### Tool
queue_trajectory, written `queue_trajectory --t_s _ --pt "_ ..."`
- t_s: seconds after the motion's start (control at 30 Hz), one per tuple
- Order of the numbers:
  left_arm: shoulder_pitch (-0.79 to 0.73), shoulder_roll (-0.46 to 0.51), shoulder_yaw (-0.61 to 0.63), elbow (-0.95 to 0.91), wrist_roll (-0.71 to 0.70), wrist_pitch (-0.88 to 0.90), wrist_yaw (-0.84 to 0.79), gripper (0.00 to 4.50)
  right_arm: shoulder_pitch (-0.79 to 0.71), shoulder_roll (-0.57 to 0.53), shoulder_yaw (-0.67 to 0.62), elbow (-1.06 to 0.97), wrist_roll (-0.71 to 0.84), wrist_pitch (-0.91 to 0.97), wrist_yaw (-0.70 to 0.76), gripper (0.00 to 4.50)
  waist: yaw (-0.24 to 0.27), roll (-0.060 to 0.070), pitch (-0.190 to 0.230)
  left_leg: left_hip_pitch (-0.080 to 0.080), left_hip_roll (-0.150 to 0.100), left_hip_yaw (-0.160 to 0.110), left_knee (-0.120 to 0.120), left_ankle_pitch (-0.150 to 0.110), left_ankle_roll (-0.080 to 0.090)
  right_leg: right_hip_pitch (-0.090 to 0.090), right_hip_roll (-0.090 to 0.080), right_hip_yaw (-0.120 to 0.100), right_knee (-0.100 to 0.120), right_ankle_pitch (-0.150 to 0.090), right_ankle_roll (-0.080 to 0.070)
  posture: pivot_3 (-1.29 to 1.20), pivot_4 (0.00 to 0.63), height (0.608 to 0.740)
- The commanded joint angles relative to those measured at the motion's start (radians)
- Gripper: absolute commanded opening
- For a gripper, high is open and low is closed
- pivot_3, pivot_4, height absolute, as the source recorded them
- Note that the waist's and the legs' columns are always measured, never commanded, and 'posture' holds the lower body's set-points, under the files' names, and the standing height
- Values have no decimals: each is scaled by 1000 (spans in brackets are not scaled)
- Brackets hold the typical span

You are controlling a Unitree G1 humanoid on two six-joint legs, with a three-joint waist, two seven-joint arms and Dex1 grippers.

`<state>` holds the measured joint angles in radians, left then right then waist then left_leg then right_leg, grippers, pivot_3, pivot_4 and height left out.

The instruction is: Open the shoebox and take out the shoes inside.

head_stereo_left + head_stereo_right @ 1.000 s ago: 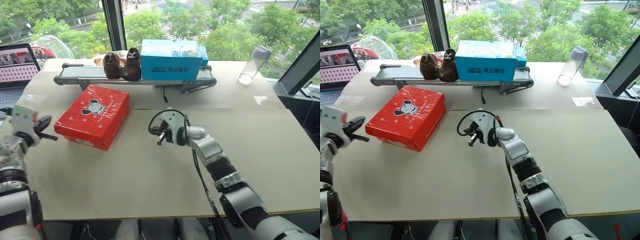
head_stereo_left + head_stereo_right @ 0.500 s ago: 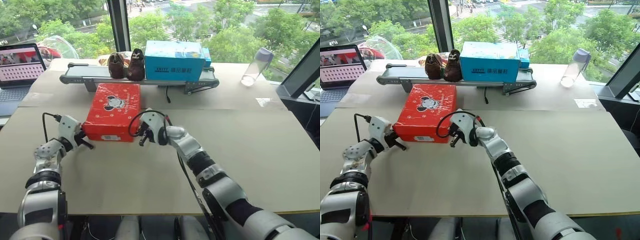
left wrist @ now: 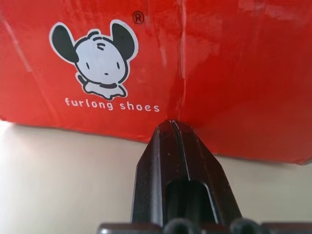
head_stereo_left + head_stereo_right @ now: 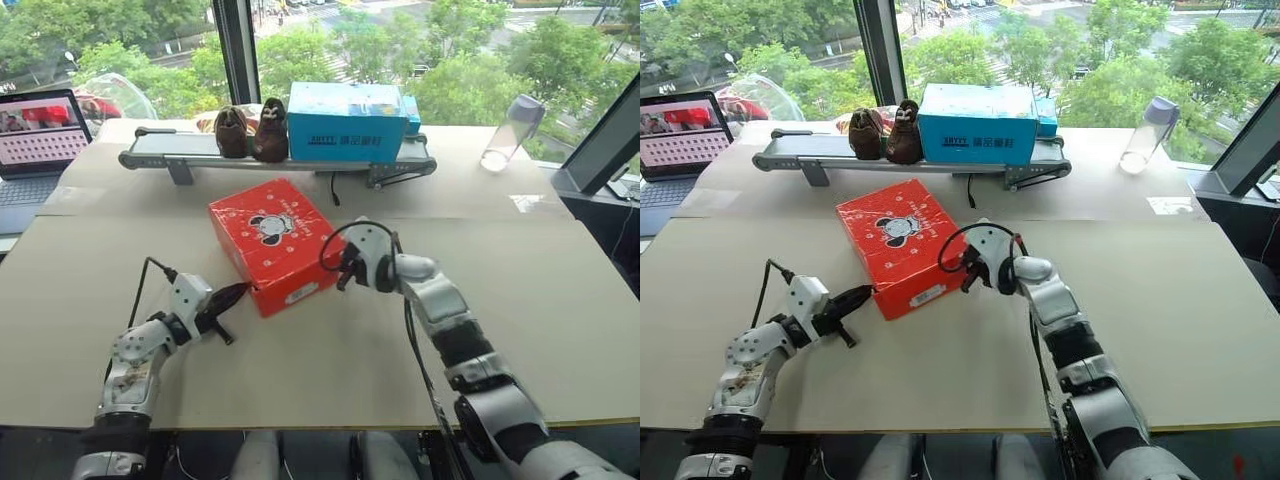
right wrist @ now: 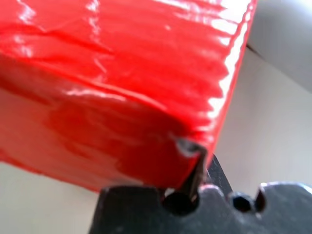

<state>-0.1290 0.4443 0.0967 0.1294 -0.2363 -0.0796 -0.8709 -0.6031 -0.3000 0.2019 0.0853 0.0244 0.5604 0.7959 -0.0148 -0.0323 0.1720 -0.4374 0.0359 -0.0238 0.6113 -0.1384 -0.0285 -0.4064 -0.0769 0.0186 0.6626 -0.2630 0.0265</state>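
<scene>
The red shoebox lies mid-table with its mouse-face lid closed and one corner turned toward me. The shoes are hidden inside it. My left gripper is shut, and its tips press the box's long side wall beside the printed mouse. My right gripper is shut and sits against the opposite near side. In the right wrist view the red box wall looms right over its fingers.
At the back, a small conveyor carries a dark brown pair of shoes and a blue box. A laptop stands far left and a clear bottle far right. Bare tabletop lies in front and to the right.
The shoebox has slid right toward mid-table and turned, so a corner now faces me. My left gripper swept right along with it. My right gripper drew back to the right.
</scene>
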Motion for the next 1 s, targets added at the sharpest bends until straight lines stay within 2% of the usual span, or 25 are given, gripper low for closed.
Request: queue_trajectory --t_s 0.03,0.27,0.4,0.53,0.77,0.9,1.0 --pt "37 -17 -77 -195 -28 68 2 0 70 -69 40 -325 110 221 85 54 -1 0 0 0 0 0 0 0 0 1 0 0 0 0 0 0 150 740" --pt "165 48 -43 -408 -138 231 -28 0 221 -250 -13 -637 179 537 64 54 -1 0 0 1 2 0 -1 0 0 1 0 0 -4 -3 1 0 150 740" --pt "161 77 -14 -410 -173 265 -29 0 270 -269 -63 -728 237 677 25 54 2 0 0 1 2 0 -1 0 0 1 0 0 -5 -5 4 0 150 740" --pt "114 82 -42 -359 -157 247 -51 0 301 -302 -77 -773 292 756 17 54 7 0 0 1 2 0 1 0 0 2 0 0 -7 -6 5 0 150 740" --pt "39 126 -43 -242 -124 207 -108 0 353 -416 -66 -672 299 651 13 54 15 0 0 -1 1 0 1 0 0 2 0 -1 -10 -5 6 0 150 740" --pt "47 229 52 -189 -148 194 -162 0 352 -496 -84 -465 248 464 29 54 11 0 0 -1 2 1 1 0 0 2 0 -1 -10 -5 6 0 150 740" --pt "59 312 136 -201 -217 228 -231 0 298 -475 -101 -289 233 301 18 54 5 -2 -1 0 4 1 1 0 0 3 1 -2 -13 -6 -1 0 150 740"
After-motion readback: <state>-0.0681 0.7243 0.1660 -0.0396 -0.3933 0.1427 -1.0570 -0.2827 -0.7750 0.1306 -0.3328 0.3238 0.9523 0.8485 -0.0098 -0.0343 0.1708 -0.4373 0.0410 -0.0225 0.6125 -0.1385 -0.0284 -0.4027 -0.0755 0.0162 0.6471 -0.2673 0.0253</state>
